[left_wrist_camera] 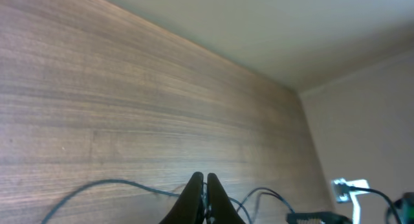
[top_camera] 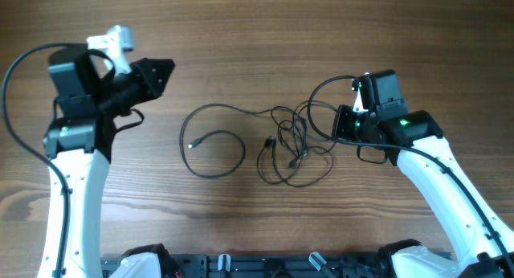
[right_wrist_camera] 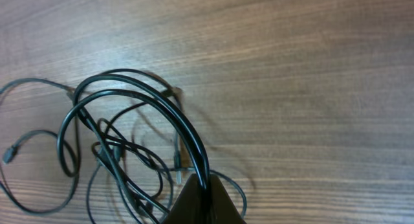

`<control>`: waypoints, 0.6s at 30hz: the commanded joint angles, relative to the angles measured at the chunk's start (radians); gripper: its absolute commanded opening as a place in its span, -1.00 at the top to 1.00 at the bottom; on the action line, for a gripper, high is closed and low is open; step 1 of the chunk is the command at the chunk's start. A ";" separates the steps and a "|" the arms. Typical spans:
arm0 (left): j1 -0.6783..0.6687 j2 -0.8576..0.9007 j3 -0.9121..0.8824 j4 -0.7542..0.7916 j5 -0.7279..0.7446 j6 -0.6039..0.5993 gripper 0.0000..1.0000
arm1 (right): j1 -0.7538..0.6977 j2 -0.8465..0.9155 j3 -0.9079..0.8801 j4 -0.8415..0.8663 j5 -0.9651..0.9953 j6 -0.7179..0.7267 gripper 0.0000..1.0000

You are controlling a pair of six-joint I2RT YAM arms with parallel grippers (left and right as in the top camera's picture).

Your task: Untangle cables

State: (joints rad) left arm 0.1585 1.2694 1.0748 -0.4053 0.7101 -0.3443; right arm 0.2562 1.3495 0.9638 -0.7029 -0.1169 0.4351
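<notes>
The thin black cables (top_camera: 285,145) lie tangled on the wooden table, with one long loop (top_camera: 215,153) spreading left and ending in a small plug (top_camera: 191,145). My right gripper (top_camera: 340,124) sits at the tangle's right edge, shut on a black cable loop (right_wrist_camera: 199,158) that arcs out from between its fingers (right_wrist_camera: 197,185). My left gripper (top_camera: 163,73) is shut and empty, held up and to the left of the cables. In the left wrist view its closed fingers (left_wrist_camera: 204,184) hang above a cable strand (left_wrist_camera: 110,181).
The wooden table (top_camera: 257,37) stretches behind and in front of the tangle. The table's far edge and a pale wall (left_wrist_camera: 291,30) show in the left wrist view, along with part of the right arm (left_wrist_camera: 310,217).
</notes>
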 commanded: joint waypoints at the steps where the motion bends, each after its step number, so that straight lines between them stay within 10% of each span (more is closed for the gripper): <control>1: 0.003 0.005 0.012 -0.053 0.120 -0.030 0.65 | 0.000 -0.014 0.005 0.098 -0.356 -0.204 0.91; 8: -0.169 0.061 0.011 -0.127 0.116 0.010 0.42 | 0.000 -0.014 0.005 0.397 -0.908 -0.220 0.38; 18: -0.303 0.110 0.005 -0.172 -0.003 0.027 0.19 | 0.000 -0.013 0.003 0.089 -0.394 -0.176 0.03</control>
State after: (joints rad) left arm -0.1272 1.3647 1.0756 -0.5510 0.7555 -0.3389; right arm 0.2543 1.3479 0.9638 -0.5671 -0.6315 0.2810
